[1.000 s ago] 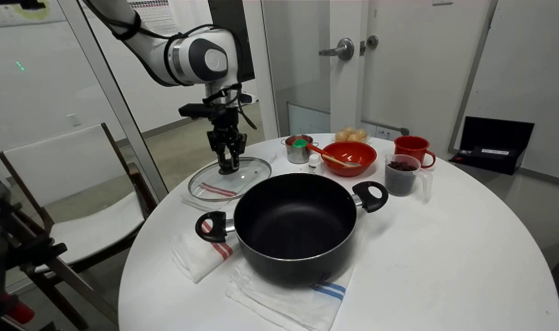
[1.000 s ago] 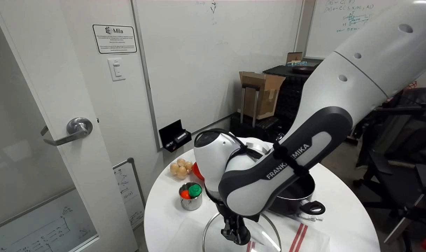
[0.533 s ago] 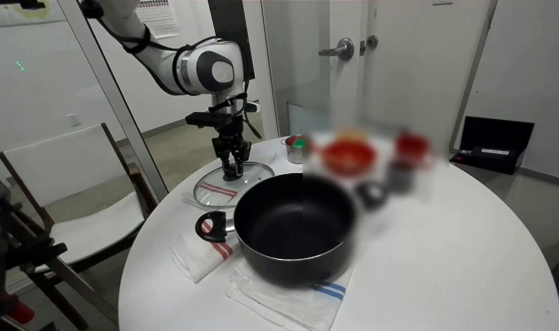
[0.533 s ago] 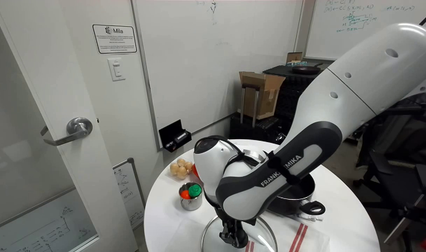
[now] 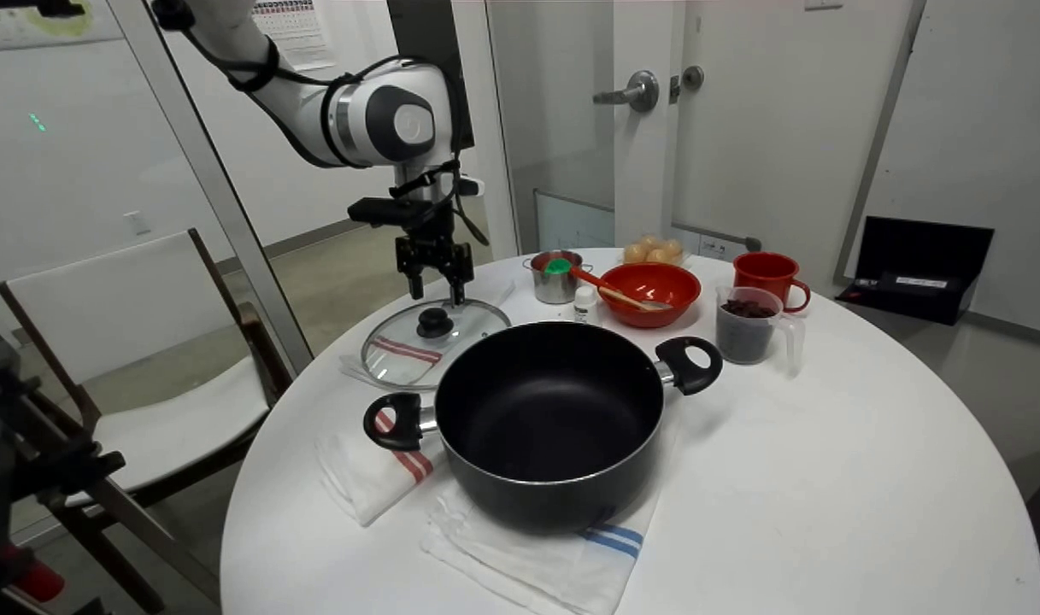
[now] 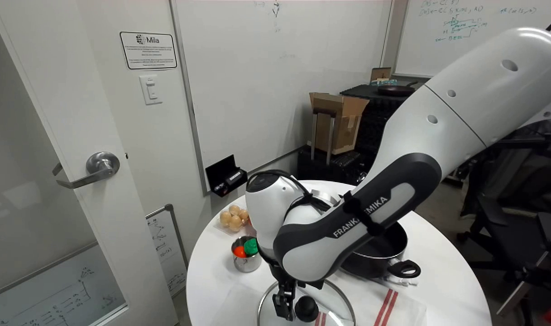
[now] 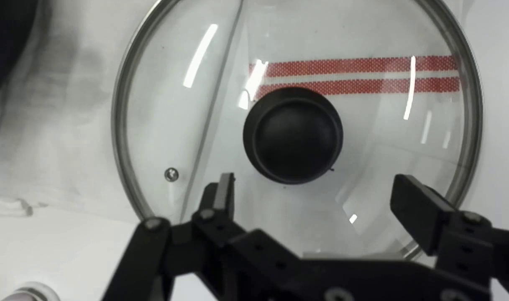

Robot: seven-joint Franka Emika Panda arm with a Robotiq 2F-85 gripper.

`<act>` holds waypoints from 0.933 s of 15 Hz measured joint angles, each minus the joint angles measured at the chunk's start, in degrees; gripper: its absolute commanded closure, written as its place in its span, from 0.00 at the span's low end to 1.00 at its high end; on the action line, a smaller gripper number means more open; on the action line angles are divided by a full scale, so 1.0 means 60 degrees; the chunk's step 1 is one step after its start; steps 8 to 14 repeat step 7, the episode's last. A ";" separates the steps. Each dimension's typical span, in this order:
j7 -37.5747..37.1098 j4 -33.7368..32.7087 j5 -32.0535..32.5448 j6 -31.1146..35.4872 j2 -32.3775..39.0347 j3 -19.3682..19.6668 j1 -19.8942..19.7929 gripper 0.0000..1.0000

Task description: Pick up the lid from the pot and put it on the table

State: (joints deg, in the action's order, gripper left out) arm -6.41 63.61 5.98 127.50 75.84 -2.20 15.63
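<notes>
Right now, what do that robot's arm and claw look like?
The white, rounded arm has dark grey panels and FRANKA EMIKA lettering partly under a black strap. A black cable runs along it. The claw is black, with two blocky fingers and silvery screws.

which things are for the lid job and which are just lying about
For the job:
round clear glass lid
wide black cooking pot
round white table
black gripper

Lying about:
round red bowl
red handled mug
clear handled jug
small shiny metal container
small white bottle

In an exterior view I look down, pot (image 5: 550,427) near, door (image 5: 643,184) far; in an exterior view, arm (image 6: 347,231) near, whiteboard (image 6: 280,68) far. Wrist: close, down onto lid (image 7: 294,136); all share it.
</notes>
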 measured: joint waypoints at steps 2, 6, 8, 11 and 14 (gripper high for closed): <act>-0.0003 0.0324 0.0001 0.0550 -0.0293 -0.0010 0.0013 0.00; -0.0003 0.1826 0.0031 0.1703 -0.1429 -0.0087 0.0116 0.00; -0.0003 0.2247 0.0041 0.1933 -0.1749 -0.0110 0.0179 0.00; -0.0003 0.2247 0.0041 0.1933 -0.1749 -0.0110 0.0179 0.00; -0.0003 0.2247 0.0041 0.1933 -0.1749 -0.0110 0.0179 0.00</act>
